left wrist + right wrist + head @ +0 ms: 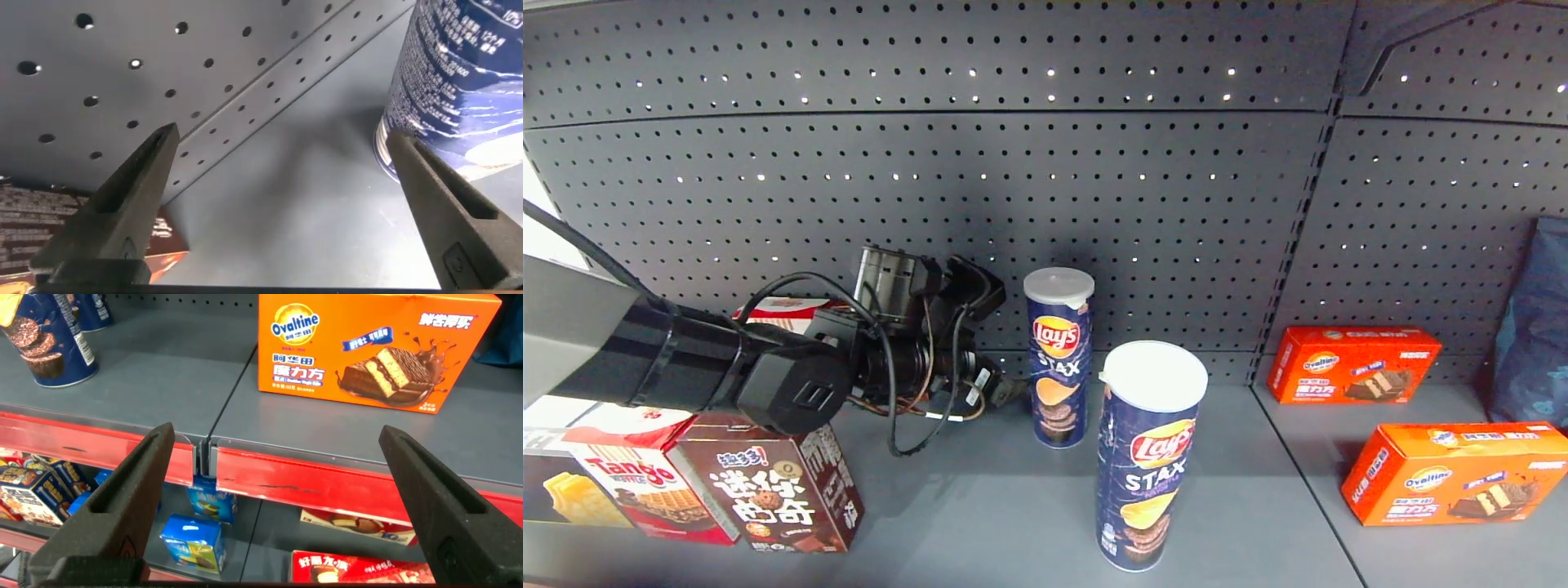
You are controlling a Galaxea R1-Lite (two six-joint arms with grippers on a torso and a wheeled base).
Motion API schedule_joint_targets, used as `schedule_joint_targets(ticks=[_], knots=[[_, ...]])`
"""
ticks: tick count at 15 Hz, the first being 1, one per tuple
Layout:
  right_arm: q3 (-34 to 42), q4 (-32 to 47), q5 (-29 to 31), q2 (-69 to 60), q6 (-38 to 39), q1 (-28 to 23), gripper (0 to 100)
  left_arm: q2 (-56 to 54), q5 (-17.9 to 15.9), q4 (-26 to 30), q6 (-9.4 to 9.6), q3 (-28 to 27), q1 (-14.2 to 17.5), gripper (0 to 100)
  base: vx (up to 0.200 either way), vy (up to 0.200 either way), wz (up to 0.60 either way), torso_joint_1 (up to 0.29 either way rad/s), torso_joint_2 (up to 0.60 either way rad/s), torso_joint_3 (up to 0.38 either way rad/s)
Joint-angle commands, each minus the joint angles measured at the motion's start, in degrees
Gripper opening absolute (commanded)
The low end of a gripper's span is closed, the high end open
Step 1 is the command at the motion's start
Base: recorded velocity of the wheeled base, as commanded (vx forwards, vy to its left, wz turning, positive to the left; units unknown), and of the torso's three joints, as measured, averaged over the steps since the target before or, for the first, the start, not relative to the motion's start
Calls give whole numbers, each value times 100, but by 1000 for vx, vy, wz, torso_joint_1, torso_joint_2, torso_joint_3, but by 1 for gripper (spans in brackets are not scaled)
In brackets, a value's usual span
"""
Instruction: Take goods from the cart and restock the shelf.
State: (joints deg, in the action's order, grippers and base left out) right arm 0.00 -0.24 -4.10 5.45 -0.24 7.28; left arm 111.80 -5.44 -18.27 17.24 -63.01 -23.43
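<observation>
As the left gripper [282, 139] gapes, the can [458, 82] stands beside it.

The grey shelf [980, 490] carries a rear chip can [1058, 367] and a front chip can [1147, 457], both upright near its middle. To the right are a rear orange box [1352, 365] and a front orange box [1454, 472]. A brown cookie box [776, 490] and a red wafer box [637, 482] stand at front left.

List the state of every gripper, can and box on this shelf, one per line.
Rear chip can: upright, lid on.
Front chip can: upright, lid on.
Left gripper: open, empty, beside the rear chip can.
Right gripper: open, empty.
Rear orange box: closed.
Front orange box: closed.
Brown cookie box: closed, upright.
Red wafer box: closed.
</observation>
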Motion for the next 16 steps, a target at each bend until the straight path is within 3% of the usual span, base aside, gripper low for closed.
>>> schedule_joint_targets(ticks=[1, 16], knots=[[0, -2, -3, 9, -2, 2, 100, 35, -1, -1, -1, 0, -48, 100, 0, 0, 0, 0, 0, 0], [0, -2, -3, 9, -2, 2, 100, 281, 87, 8, -63, -220, -417, 100, 0, 0, 0, 0, 0, 0]])
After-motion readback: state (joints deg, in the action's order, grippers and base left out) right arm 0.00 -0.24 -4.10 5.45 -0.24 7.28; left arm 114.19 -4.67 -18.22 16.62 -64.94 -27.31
